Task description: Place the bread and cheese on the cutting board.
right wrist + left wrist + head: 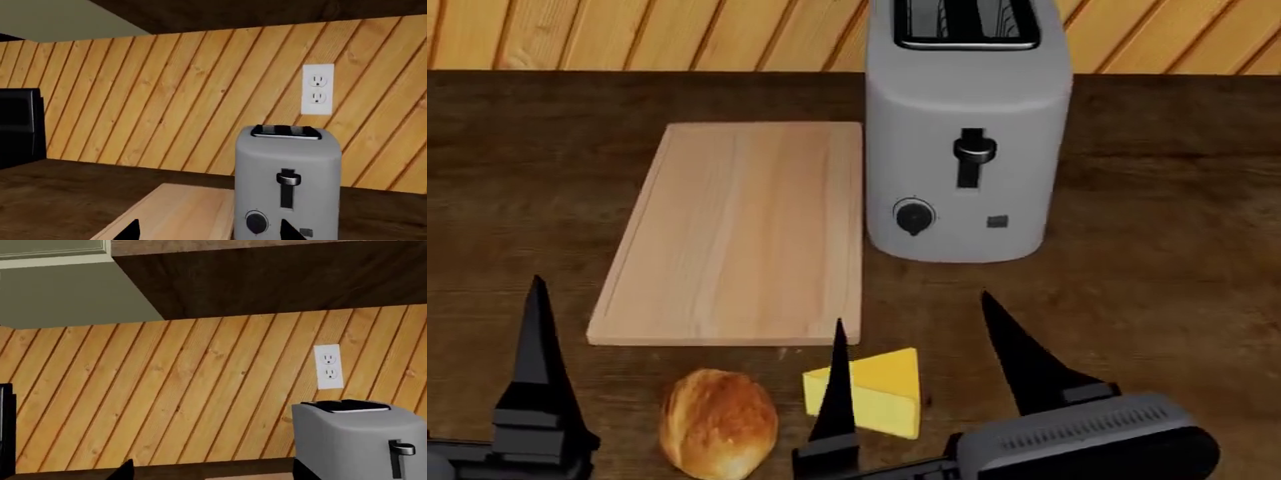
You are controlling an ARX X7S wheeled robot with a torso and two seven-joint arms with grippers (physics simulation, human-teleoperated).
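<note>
The bread lies on the dark countertop just in front of the cutting board. The cheese sits to its right, partly behind one finger of my right gripper. That gripper is open and empty, held over the cheese and pointing toward the back wall. My left gripper is open and empty at the left of the bread; only one finger shows in the head view. The board's near part shows between the right gripper's tips. The left gripper faces the wall. Neither wrist view shows bread or cheese.
A grey toaster stands right beside the board's right edge, also in the left wrist view and right wrist view. A wood-plank wall with a white outlet runs behind. A black appliance stands far left.
</note>
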